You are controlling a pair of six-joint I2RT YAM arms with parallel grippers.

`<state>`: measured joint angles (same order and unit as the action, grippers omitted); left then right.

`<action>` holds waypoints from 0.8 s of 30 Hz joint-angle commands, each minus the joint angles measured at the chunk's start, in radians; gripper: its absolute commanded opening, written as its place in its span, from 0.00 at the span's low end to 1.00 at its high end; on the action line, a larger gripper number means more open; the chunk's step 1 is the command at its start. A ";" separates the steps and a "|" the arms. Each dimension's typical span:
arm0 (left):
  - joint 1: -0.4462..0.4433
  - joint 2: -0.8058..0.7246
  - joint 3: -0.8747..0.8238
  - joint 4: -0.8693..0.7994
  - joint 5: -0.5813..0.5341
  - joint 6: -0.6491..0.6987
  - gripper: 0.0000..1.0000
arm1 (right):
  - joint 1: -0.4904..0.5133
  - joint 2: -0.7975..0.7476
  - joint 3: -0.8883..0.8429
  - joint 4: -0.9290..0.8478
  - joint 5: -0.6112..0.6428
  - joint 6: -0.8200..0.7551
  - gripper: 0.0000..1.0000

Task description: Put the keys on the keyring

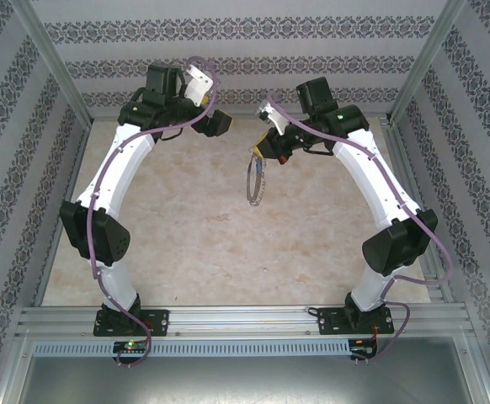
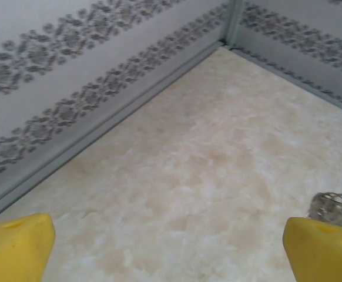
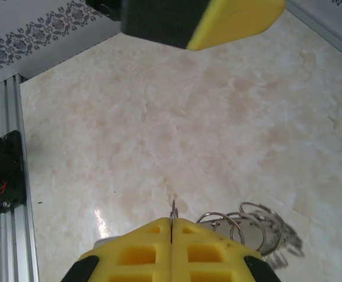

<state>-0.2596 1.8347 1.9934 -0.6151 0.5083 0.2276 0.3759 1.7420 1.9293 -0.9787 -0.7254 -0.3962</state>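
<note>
The keyring [image 1: 253, 183], a silvery loop fringed with small metal pieces, hangs over the table from my right gripper [image 1: 267, 148]. A small blue spot near its top looks like the key [image 1: 258, 168]. In the right wrist view my right gripper [image 3: 171, 228] is shut on a thin wire of the keyring [image 3: 173, 210], and several silver rings [image 3: 250, 223] dangle beside it. My left gripper [image 1: 220, 124] is just left of the right one, apart from the loop. In the left wrist view it [image 2: 171, 249] stands wide open with nothing between its yellow fingertips [image 2: 15, 247].
Patterned walls [image 1: 245, 38] close off the back and both sides of the marble-look table [image 1: 186, 244]. A metal rail [image 1: 245, 320] with the arm bases runs along the near edge. One finger of the left gripper [image 3: 218, 17] hangs just left of the right gripper.
</note>
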 commanded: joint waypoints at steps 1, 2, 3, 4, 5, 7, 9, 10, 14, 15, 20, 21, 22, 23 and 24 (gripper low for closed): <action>0.005 -0.079 -0.049 0.165 -0.201 -0.100 1.00 | 0.008 -0.019 0.044 -0.002 -0.022 -0.022 0.00; 0.006 -0.094 -0.072 0.197 -0.244 -0.120 1.00 | 0.008 -0.019 0.046 -0.002 -0.022 -0.023 0.00; 0.005 -0.111 -0.100 0.231 -0.279 -0.131 1.00 | 0.008 -0.019 0.047 -0.001 -0.023 -0.024 0.00; 0.006 -0.128 -0.126 0.258 -0.288 -0.127 1.00 | 0.008 -0.019 0.046 0.000 -0.025 -0.024 0.00; 0.006 -0.141 -0.145 0.276 -0.288 -0.119 1.00 | 0.008 -0.019 0.047 0.002 -0.027 -0.025 0.00; 0.006 -0.165 -0.169 0.289 -0.244 -0.083 1.00 | 0.010 -0.018 0.049 0.003 -0.031 -0.026 0.00; 0.005 -0.171 -0.160 0.249 -0.177 -0.013 1.00 | 0.013 -0.017 0.051 0.003 -0.033 -0.030 0.00; 0.005 -0.170 -0.148 0.224 -0.167 0.017 1.00 | 0.014 -0.017 0.054 0.001 -0.032 -0.033 0.00; 0.005 -0.152 -0.085 0.128 -0.218 0.075 1.00 | 0.020 -0.013 0.052 -0.005 -0.022 -0.041 0.00; 0.005 -0.157 -0.093 0.134 -0.237 0.088 1.00 | 0.023 -0.011 0.053 -0.007 -0.019 -0.043 0.00; 0.005 -0.190 -0.156 0.169 -0.157 0.153 1.00 | 0.029 -0.001 0.077 -0.017 -0.022 -0.053 0.00; 0.006 -0.188 -0.148 0.140 -0.108 0.167 1.00 | 0.032 0.002 0.086 -0.022 -0.022 -0.057 0.00; 0.005 -0.181 -0.131 0.101 -0.067 0.180 1.00 | 0.032 0.005 0.091 -0.027 -0.022 -0.060 0.00; 0.005 -0.173 -0.106 0.039 -0.018 0.209 1.00 | 0.034 0.008 0.098 -0.033 -0.022 -0.065 0.00; 0.006 -0.166 -0.092 -0.008 0.031 0.242 0.99 | 0.035 0.012 0.105 -0.041 -0.022 -0.069 0.00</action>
<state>-0.2596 1.6779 1.8580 -0.5014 0.3939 0.3698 0.3977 1.7424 1.9839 -1.0061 -0.7254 -0.4313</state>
